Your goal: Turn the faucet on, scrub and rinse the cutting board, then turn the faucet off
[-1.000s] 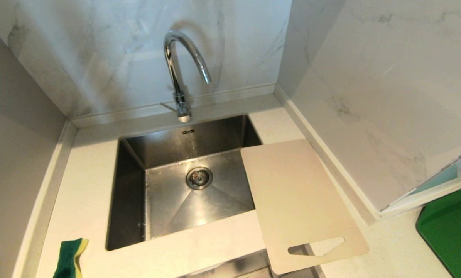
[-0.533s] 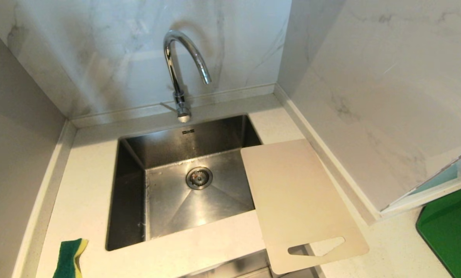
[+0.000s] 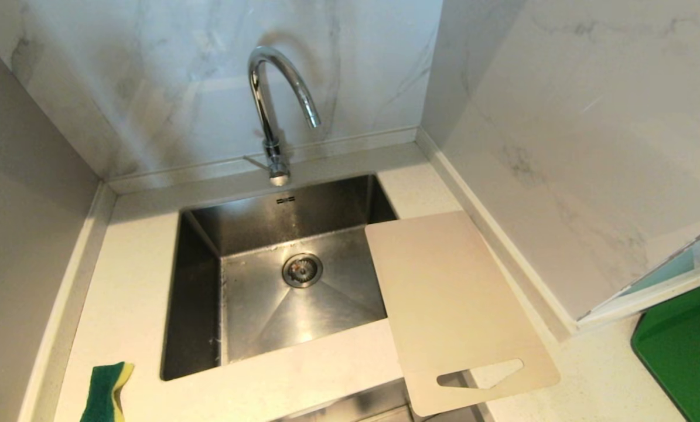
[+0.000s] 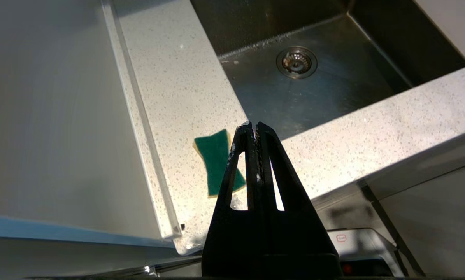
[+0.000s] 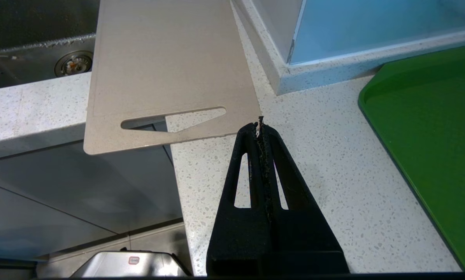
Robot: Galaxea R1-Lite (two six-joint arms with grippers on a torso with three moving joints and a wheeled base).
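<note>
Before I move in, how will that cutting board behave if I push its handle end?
The cutting board looks thin and stiff, so it likely slides as one piece. Its handle end overhangs the counter edge and one side overhangs the sink, so it may tip.

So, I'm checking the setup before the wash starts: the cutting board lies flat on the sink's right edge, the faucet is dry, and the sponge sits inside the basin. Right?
Not quite: the sponge isn't inside the basin. The head view shows it on the counter at the sink's front left corner. The rest holds: the cutting board lies flat over the right edge, and no water runs from the faucet.
</note>
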